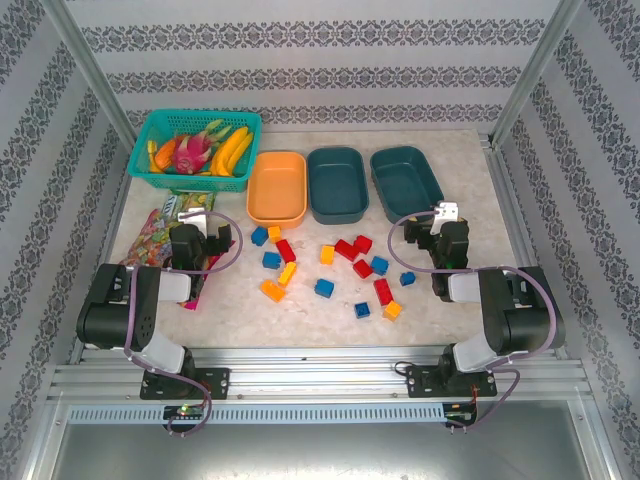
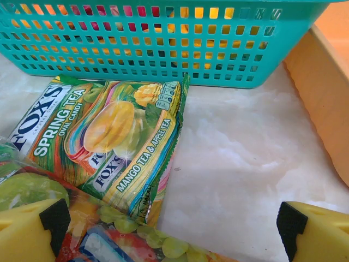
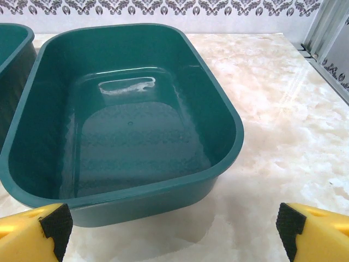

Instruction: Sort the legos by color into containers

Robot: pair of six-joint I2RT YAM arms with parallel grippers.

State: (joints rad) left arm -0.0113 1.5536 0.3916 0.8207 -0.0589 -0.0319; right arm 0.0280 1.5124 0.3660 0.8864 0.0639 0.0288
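Legos [image 1: 324, 288] are lying loose in the middle of the desk [image 1: 450, 310], blue, red and yellow-orange mixed together, several touching or just beside each other. None are sitting in a bin yet, so I am judging the sorting as not begun. Along the far edge, the orange bin [image 1: 277, 187], the middle teal bin [image 1: 337, 185] and the right teal bin [image 1: 406, 180] are standing in a row, all bare inside. A basket [image 1: 195, 150] of toy fruit [image 1: 205, 150] is occupying the far left corner. The left hand [image 1: 200, 228] is hanging over the snack bags [image 1: 155, 238] near the left edge. The right hand [image 1: 440, 222] is hanging near the right teal bin.

From the left wrist, the left hand [image 2: 174, 240] is spread wide, gripping nothing. The snack bags [image 2: 109, 142] are lying right under it, with the basket [image 2: 163, 43] beyond and the orange bin [image 2: 322, 98] at the right.

From the right wrist, the right hand [image 3: 174, 234] is likewise released and holding nothing, facing the right teal bin [image 3: 131, 136], with the middle teal bin [image 3: 11, 54] just beside it.

Risks, as I am reading them: the crowded bricks are inviting a grab of two colours at once. A lowering left hand is likely to snag a bag. The two matching teal bins are making it easy to mix blue with red.
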